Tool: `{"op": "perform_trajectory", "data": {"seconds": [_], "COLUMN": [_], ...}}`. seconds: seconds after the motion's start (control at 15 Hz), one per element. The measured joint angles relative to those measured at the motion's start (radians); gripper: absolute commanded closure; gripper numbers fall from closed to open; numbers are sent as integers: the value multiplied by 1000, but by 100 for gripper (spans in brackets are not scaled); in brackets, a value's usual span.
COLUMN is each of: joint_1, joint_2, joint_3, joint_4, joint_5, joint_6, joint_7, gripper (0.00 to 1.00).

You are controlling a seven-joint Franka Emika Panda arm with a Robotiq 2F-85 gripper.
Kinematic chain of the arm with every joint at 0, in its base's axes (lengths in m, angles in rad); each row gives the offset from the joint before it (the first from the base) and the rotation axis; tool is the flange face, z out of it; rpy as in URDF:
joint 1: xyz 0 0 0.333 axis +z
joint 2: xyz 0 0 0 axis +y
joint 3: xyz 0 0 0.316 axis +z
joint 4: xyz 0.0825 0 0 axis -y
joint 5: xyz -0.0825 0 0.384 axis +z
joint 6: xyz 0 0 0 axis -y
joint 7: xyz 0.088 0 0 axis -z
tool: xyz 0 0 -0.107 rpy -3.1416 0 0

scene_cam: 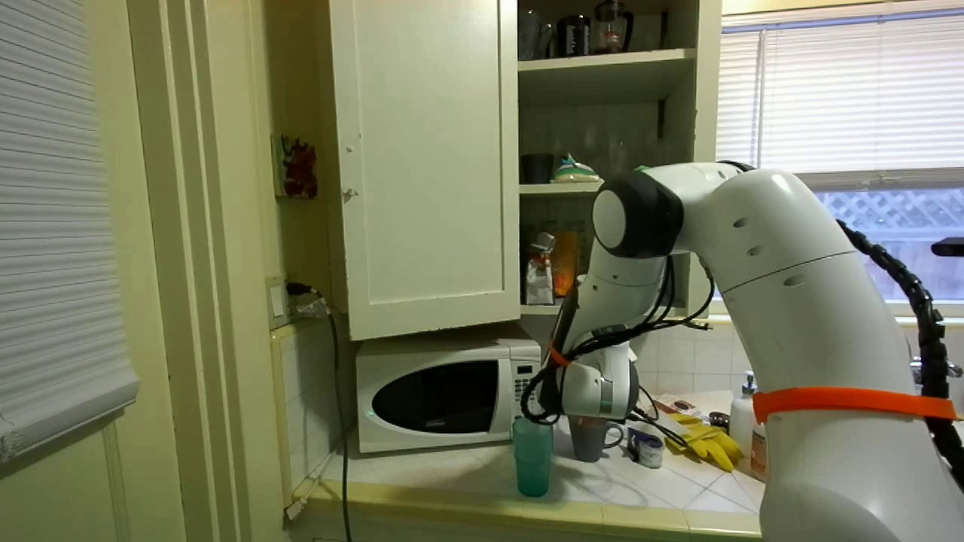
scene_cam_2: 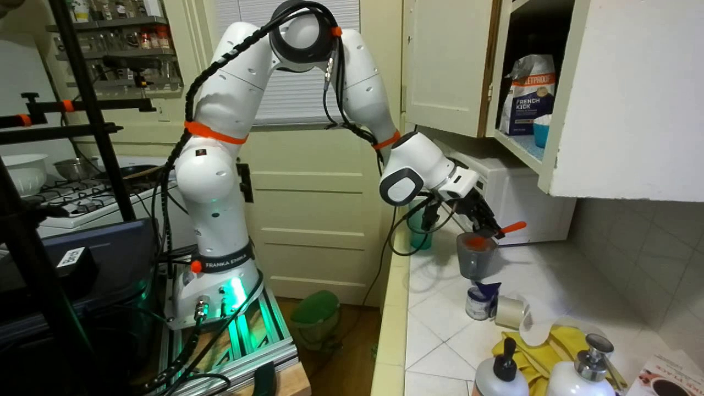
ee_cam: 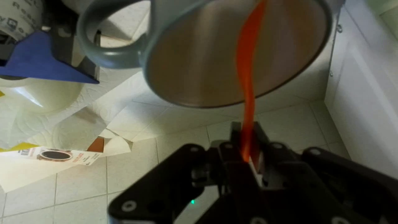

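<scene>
My gripper [ee_cam: 247, 132] is shut on an orange utensil [ee_cam: 245, 67], thin at the grip and widening away from it. In the wrist view its wider part reaches across the mouth of a grey mug [ee_cam: 112, 57]. An exterior view shows the gripper [scene_cam_2: 499, 232] just above the rim of the mug [scene_cam_2: 474, 267], with one end of the utensil [scene_cam_2: 515, 226] sticking out past the fingers. Orange also shows inside the mug. Whether the utensil touches the mug wall, I cannot tell. In an exterior view the arm hides the fingers above the mug [scene_cam: 587, 443].
A teal tumbler [scene_cam: 533, 463] stands near the counter's front edge, by the mug. Behind is a white microwave [scene_cam: 444, 391] beneath a half-swung cabinet door [scene_cam: 429, 165]. A small tin [scene_cam_2: 478, 304], yellow gloves [scene_cam_2: 566, 346] and soap bottles [scene_cam_2: 501, 377] occupy the counter nearby.
</scene>
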Motion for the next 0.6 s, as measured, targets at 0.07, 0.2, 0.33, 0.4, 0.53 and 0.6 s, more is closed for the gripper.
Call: {"op": "perform_trajectory", "data": {"seconds": [0.07,0.2,0.33,0.4,0.53,0.6], "joint_1": [-3,-9,-19,-25,-40,-48], "joint_2": [-12,-38,-69,-88,-128,-148], "joint_3": [3,5,7,11,21,27], "joint_4": [-1,-5,-13,-20,-39,-48], "joint_5": [0,0,1,1,2,2], "joint_6": [0,1,1,1,-3,-11], "joint_7": [2,7,22,34,64,79], "gripper": [97,97,97,97,97,97]}}
